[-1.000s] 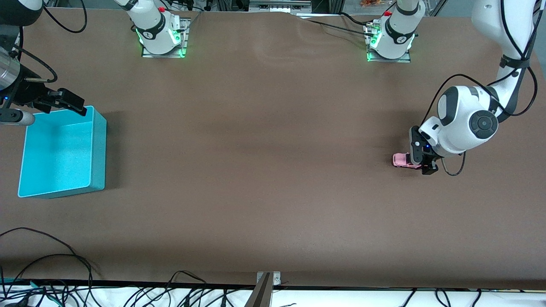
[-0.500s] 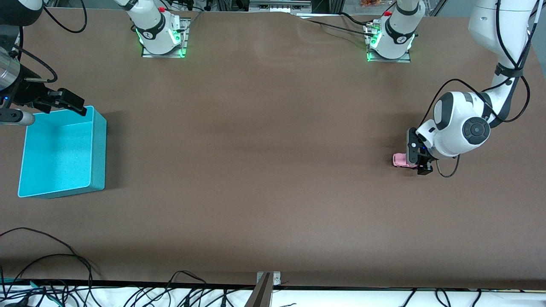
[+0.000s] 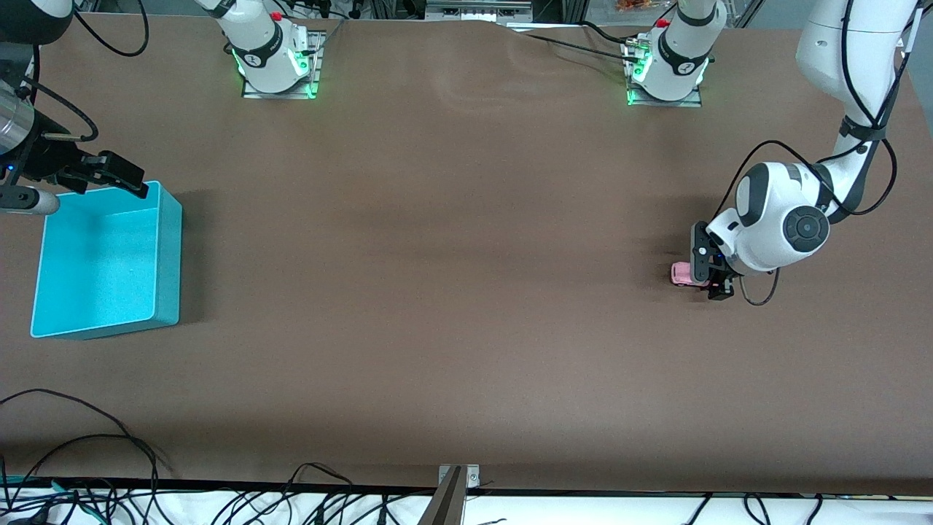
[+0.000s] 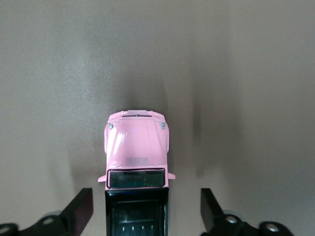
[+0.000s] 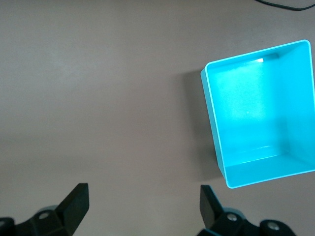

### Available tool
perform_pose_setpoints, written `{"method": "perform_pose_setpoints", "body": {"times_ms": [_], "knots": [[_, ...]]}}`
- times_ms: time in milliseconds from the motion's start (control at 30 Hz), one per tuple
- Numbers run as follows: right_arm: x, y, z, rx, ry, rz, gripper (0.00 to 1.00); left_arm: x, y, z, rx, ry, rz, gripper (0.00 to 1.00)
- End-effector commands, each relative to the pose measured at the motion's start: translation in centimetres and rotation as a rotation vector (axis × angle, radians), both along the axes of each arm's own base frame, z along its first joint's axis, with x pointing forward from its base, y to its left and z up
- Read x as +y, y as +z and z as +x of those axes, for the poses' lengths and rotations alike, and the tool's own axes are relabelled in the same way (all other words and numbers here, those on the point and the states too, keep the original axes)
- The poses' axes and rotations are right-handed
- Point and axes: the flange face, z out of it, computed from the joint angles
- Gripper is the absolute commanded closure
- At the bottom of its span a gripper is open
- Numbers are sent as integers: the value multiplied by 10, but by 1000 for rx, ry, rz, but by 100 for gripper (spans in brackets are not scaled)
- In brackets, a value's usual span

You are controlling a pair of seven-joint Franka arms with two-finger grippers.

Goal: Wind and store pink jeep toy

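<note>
Left gripper settling lower around pink jeep toy near left-arm table edge, fingers apart, nothing clamped — you're grabbing next. Right gripper waiting spread over turquoise bin.

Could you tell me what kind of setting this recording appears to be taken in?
Probably a robotics lab bench: two arm bases bolted to a brown table, loose cables along its edge, and only a pink jeep toy and turquoise bin laid out.

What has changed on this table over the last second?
The left end effector slid slightly along the pink jeep toy toward the right arm's end, fingers open astride it. The jeep, the turquoise bin and the waiting right end effector stayed put.
</note>
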Motion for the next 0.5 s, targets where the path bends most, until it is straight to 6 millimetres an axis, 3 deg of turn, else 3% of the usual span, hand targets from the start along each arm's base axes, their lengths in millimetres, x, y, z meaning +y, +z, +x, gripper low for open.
{"method": "perform_pose_setpoints", "body": {"times_ms": [0,200,233,467], "knots": [[0,7,-1,-4,8,5,0,1,0,9,-13,-61,29,43],[0,7,-1,-4,8,5,0,3,2,11,-18,-46,32,96],[0,7,-1,-4,8,5,0,3,2,11,-18,-40,32,100],[0,7,0,-6,8,5,0,3,1,11,-19,7,38,100]]}}
